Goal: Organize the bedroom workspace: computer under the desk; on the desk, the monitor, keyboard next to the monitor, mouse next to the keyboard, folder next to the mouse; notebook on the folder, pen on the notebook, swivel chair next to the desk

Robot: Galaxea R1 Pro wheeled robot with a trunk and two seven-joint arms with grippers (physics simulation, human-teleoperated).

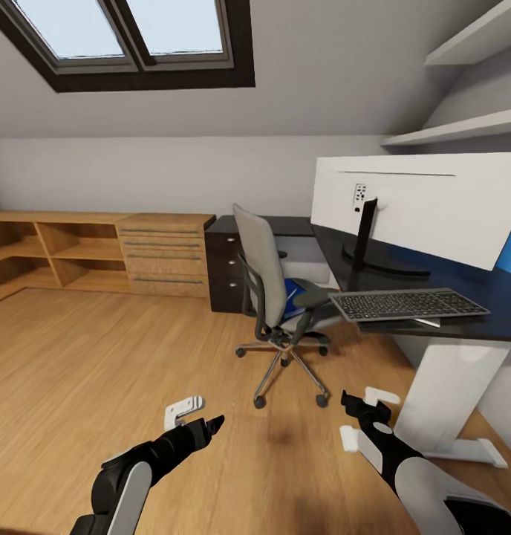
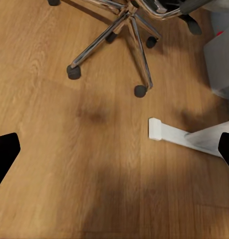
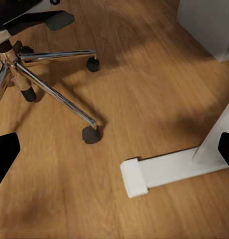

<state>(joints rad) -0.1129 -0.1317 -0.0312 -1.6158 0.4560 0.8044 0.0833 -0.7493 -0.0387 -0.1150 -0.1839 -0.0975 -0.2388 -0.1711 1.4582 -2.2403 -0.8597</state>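
Flat bright-blue folder (image 1: 291,294) on grey swivel chair (image 1: 269,279) left of glossy black surface (image 1: 404,293), both grippers (image 1: 190,417) (image 1: 365,416) wide, empty.

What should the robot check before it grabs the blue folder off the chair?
1. Bright-blue folder lying on grey swivel chair seat: ok.
2. Left gripper open and empty: ok.
3. Right gripper open and empty: ok.
4. Grippers near the folder: not ok, both low over the wooden floor.
5. Free spot on glossy black desk beside grey keyboard: cannot tell.
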